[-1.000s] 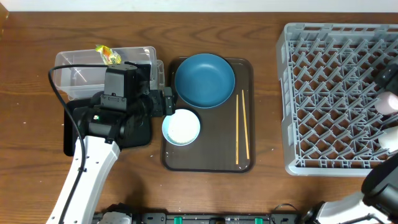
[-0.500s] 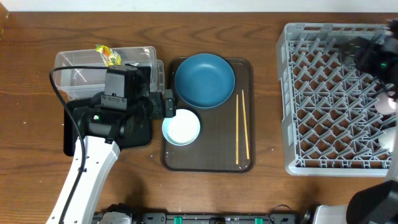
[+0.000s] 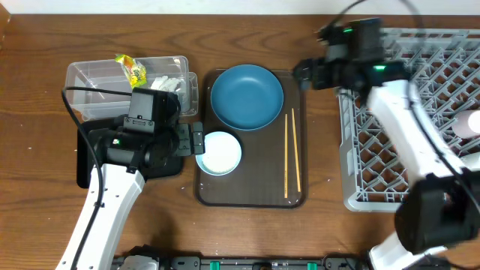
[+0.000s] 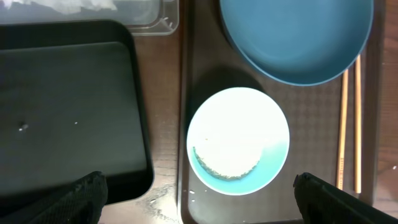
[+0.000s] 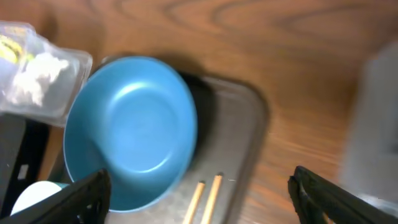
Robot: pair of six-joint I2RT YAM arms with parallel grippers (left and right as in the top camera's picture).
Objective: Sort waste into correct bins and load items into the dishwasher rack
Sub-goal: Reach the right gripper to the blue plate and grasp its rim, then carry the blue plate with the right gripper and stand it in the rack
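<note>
The large blue plate (image 3: pixel 247 96) and the light-blue bowl (image 3: pixel 219 153) sit on a dark brown serving tray, with the chopsticks (image 3: pixel 291 154) lying along its right side. White rice grains (image 4: pixel 227 169) cling inside the bowl (image 4: pixel 238 141). The wrapper (image 3: pixel 131 67) and tissue (image 3: pixel 165 82) lie in the clear tub (image 3: pixel 90 94). My left gripper (image 3: pixel 196 139) hangs open at the bowl's left edge, holding nothing. My right gripper (image 3: pixel 304 73) hovers open over the tray's far right corner, beside the plate (image 5: pixel 130 130) and above the chopstick tips (image 5: pixel 205 199).
The black tray (image 3: pixel 86 161) lies under my left arm, just in front of the tub. The grey rack (image 3: pixel 397 142) fills the right side, with a pink cup (image 3: pixel 469 124) at its right edge. The brown serving tray (image 3: pixel 251 193) sits mid-table.
My right arm has swung from the far right across the rack to the serving tray's far right corner. My left arm has drawn back a little, uncovering the tissue in the tub.
</note>
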